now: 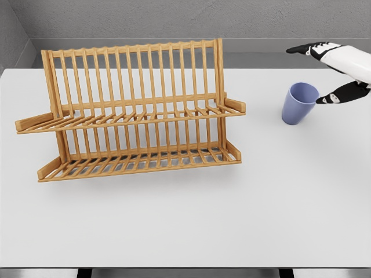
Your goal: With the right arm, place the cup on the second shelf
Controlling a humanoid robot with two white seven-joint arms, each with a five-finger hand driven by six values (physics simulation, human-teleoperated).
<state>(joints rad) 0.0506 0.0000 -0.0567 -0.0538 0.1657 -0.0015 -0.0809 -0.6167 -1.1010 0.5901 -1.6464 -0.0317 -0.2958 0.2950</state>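
Observation:
A pale blue cup (299,103) stands upright on the white table, to the right of a wooden dish rack (134,113). The rack has an upper shelf (133,119) and a lower shelf (139,160), both bare. My right hand (317,74) comes in from the right edge, just right of the cup. Its fingers are spread: the upper fingers (306,49) reach out above the cup, and the thumb (327,98) lies close beside the cup's rim. It holds nothing. The left arm is out of view.
The white table (191,220) spreads wide in front of the rack and cup. A grey wall runs behind its far edge.

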